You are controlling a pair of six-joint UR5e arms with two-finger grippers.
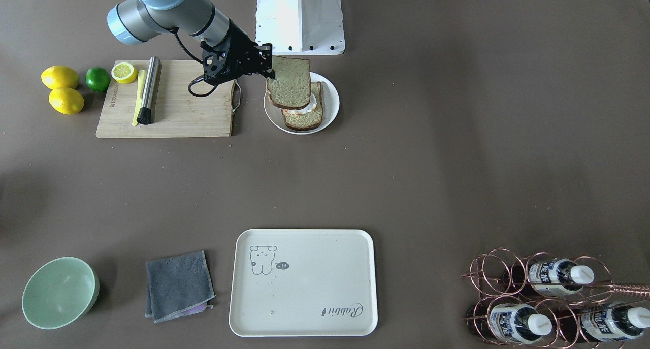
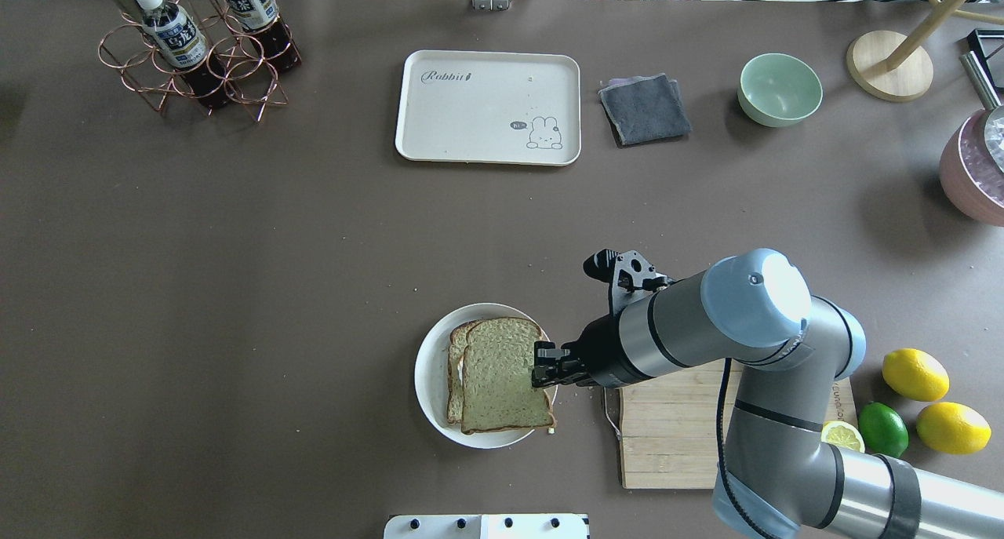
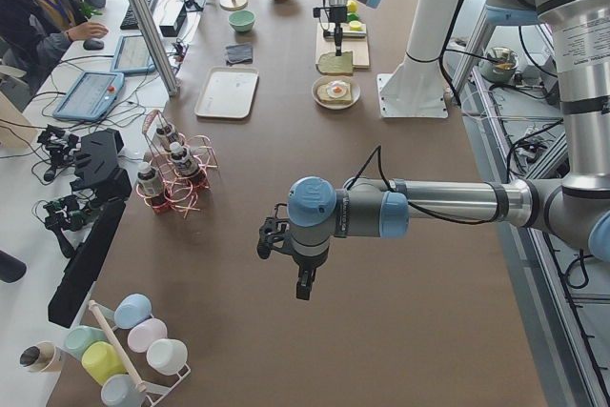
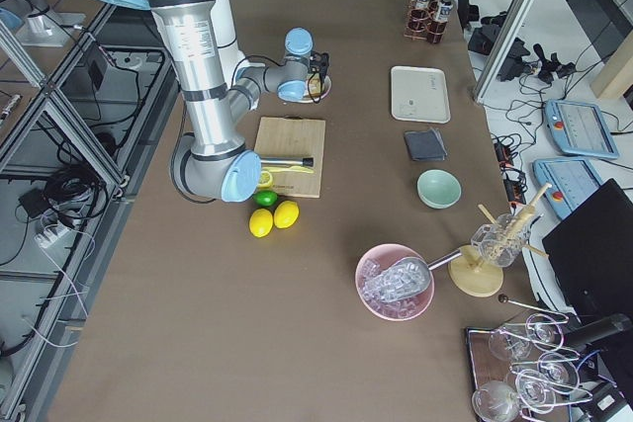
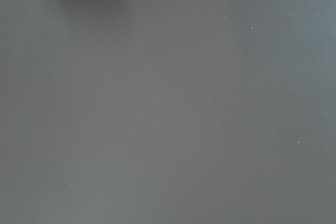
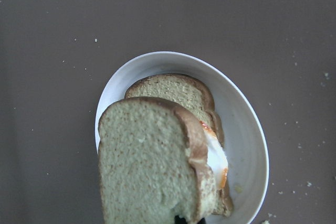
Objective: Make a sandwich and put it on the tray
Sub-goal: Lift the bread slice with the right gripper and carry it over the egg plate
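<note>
My right gripper is shut on the edge of a top bread slice and holds it just above the round white plate. On the plate lies the bottom slice with the white fried egg on it. The right wrist view shows the held slice partly over the egg and the lower slice. The cream tray lies bare at the far side, also in the overhead view. My left gripper hangs over bare table far to the left; I cannot tell if it is open.
A wooden cutting board with a steel tool and half lemon lies beside the plate. Two lemons and a lime lie beyond it. A grey cloth, green bowl and bottle rack flank the tray.
</note>
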